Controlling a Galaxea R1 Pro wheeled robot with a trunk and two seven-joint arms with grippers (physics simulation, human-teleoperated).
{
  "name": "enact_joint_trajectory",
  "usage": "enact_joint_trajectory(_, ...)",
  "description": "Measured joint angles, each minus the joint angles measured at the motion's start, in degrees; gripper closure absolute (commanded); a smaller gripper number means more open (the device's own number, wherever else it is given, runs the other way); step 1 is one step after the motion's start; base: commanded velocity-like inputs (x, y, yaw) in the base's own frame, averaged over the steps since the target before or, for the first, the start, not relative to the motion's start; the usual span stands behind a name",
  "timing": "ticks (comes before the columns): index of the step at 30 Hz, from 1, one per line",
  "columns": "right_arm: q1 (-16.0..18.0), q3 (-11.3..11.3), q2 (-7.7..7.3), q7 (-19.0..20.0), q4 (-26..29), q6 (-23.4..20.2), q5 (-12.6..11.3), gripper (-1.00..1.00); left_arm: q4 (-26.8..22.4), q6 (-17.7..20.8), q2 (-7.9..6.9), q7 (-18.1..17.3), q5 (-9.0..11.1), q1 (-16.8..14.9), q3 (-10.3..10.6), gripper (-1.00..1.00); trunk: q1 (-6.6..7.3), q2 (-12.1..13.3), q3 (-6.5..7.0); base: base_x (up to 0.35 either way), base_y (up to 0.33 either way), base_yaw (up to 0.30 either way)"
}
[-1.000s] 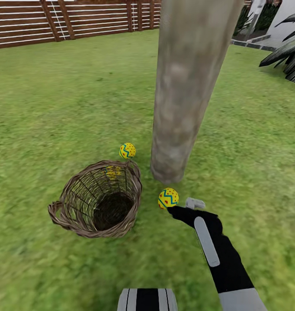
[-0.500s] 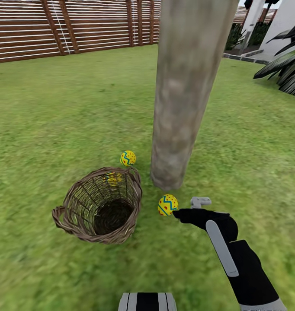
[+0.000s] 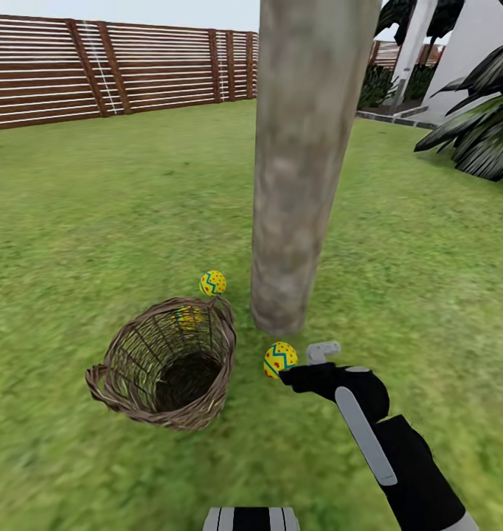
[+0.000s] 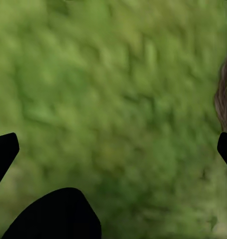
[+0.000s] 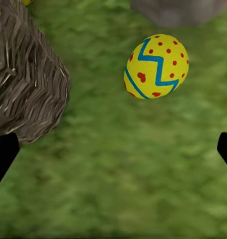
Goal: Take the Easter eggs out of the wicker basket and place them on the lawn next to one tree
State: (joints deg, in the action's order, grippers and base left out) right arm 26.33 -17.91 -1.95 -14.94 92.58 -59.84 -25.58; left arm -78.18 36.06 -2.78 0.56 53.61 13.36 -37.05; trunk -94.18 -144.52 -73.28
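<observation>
Now my right gripper [image 3: 304,366] hangs wide, empty, an egg [image 3: 280,359] just beyond it at mid-frame beside the tree [image 3: 303,162]. Left of it sits the wicker basket [image 3: 167,361]; another egg [image 3: 212,282] lies behind on the lawn [image 3: 96,206].

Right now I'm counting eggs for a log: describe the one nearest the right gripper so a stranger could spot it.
Start at the thick tree trunk on the lawn. At its base, on the grass by the right gripper, lies a yellow egg. Unlike the other egg beyond the wicker basket, it lies between basket and gripper.
</observation>
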Motion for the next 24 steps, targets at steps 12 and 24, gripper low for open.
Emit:
enact_joint_trajectory(12, -0.3, -1.84, -0.02, -0.04, 0.01, -0.02, 0.11, -1.0, 1.18, -0.79, -0.03, 0.52, -0.07, 0.0, 0.03, -1.0, 0.31, 0.16, 2.66, 0.0, 0.0, -0.003)
enact_joint_trajectory(24, -0.43, -2.2, 0.07, -0.12, 0.01, -0.02, 0.12, -1.0, 2.13, -1.92, -0.19, 0.61, -0.08, -0.14, 0.09, -1.0, 0.62, 0.32, 5.32, 0.0, 0.0, 0.0)
